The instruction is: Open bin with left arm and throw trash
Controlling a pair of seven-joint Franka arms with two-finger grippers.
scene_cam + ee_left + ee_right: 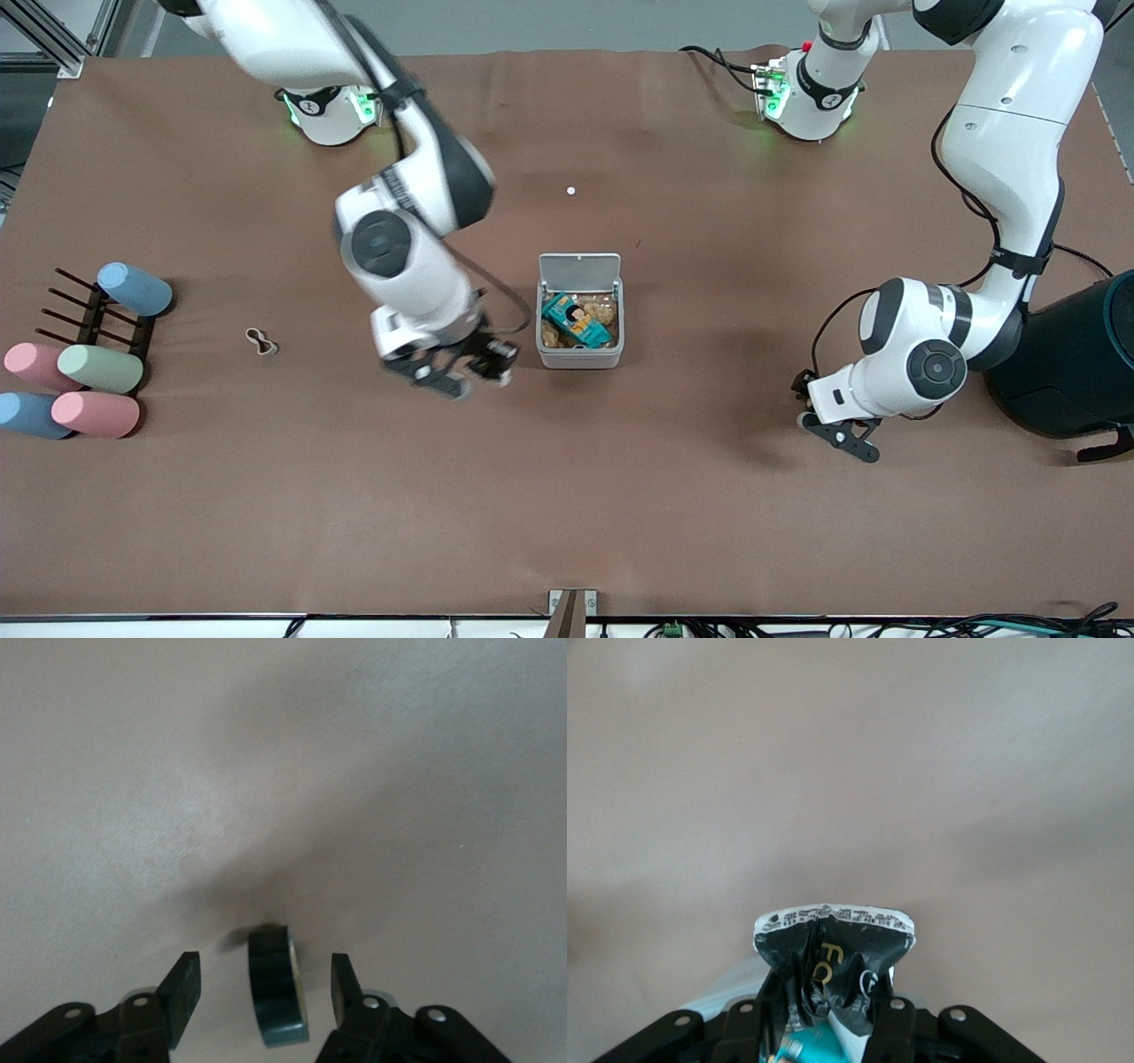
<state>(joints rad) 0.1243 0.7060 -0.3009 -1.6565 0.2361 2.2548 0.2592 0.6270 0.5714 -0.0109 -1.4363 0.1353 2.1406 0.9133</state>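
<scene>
The white-grey bin (542, 310) stands mid-table with its lid (579, 268) up; a teal snack pack and brown scraps lie inside. My right gripper (474, 365) hangs over the table beside the bin, toward the right arm's end, shut on the crumpled black wrapper (833, 948); it also shows in the right wrist view (819, 1005). My left gripper (837, 430) is low toward the left arm's end of the table. In the left wrist view (264, 964) it is open, with the black tape roll (276, 985) standing on edge between its fingers, untouched. The whitish loop (260, 341) lies on the table.
A big dark teal round container (1076, 354) stands close by the left arm. A dark rack (93, 319) with several pastel cylinders (99, 368) sits at the right arm's end. A tiny white dot (570, 190) lies farther from the front camera than the bin.
</scene>
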